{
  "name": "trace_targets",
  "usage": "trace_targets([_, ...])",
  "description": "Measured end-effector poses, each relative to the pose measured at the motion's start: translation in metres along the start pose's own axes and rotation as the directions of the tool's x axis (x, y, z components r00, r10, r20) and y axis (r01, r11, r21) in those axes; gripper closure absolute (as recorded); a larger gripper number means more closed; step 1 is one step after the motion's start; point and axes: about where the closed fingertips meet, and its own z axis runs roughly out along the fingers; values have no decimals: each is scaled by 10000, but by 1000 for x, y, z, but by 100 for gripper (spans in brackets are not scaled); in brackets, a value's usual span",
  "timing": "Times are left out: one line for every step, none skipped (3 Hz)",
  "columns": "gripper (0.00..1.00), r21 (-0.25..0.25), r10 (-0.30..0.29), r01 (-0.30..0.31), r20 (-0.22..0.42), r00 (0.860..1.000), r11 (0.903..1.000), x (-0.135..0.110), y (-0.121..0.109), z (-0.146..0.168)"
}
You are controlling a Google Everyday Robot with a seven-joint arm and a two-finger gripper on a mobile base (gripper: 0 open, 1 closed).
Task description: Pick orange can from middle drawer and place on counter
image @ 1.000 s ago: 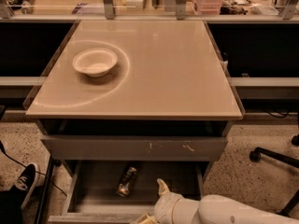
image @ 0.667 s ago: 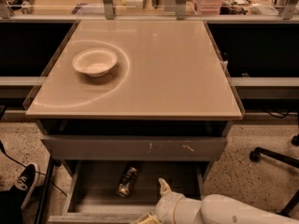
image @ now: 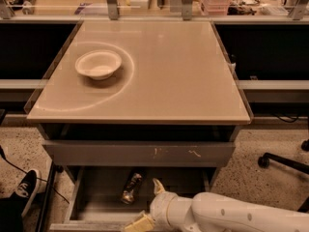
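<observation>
Nearest the camera, your robot's white two-finger gripper (image: 147,204) hung over the front right part of the shallow grey metal middle drawer (image: 96,202), which stood pulled open. Its fingers (image: 157,186) were spread apart and held nothing. On the drawer's floor, just left of the gripper, the slim orange-brown metal can (image: 132,187) lay on its side, running roughly front to back with a slight slant. To grasp it well, you would likely need to shift left, turn the wrist so the fingers straddled the can across its width, and close at mid-length so it could not roll away. Directly above the drawer sat a grey drawer front with white scratches (image: 140,153). Above that was the glossy beige counter surface (image: 183,81), with a round white bowl (image: 98,64) above and behind the drawer's left side.
</observation>
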Motion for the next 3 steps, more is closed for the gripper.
trace_targets([0,-169,-691,688,-164,9975,9975,-3,-1,37])
trace_targets([0,-192,-775,771,-202,9968,9968,-4,-1,39])
trace_targets([0,33,-509,510,-155,9986,9987,6,-17,55])
